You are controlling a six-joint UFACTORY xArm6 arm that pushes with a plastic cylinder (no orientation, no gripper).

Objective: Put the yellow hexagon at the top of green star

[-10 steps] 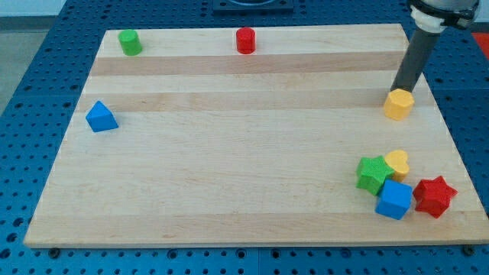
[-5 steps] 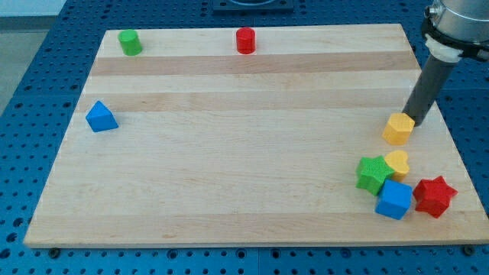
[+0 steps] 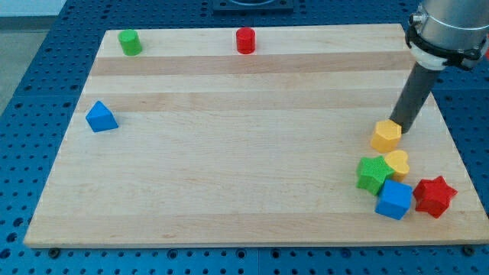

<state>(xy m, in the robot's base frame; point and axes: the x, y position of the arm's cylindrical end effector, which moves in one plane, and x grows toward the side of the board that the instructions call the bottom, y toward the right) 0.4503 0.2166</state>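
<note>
The yellow hexagon (image 3: 386, 135) lies on the wooden board near its right side. The green star (image 3: 373, 173) sits just below it, a small gap apart. My tip (image 3: 399, 128) touches the hexagon's upper right edge; the dark rod slants up to the view's top right. A yellow heart (image 3: 397, 163) rests against the green star's right side.
A blue cube (image 3: 394, 199) and a red star (image 3: 434, 195) lie below and right of the green star. A blue triangle (image 3: 101, 117) is at the left. A green cylinder (image 3: 128, 42) and a red cylinder (image 3: 245, 40) stand near the board's top edge.
My tip has moved down and to the left, pushing the yellow hexagon down-left toward the green star. The other blocks have not moved.
</note>
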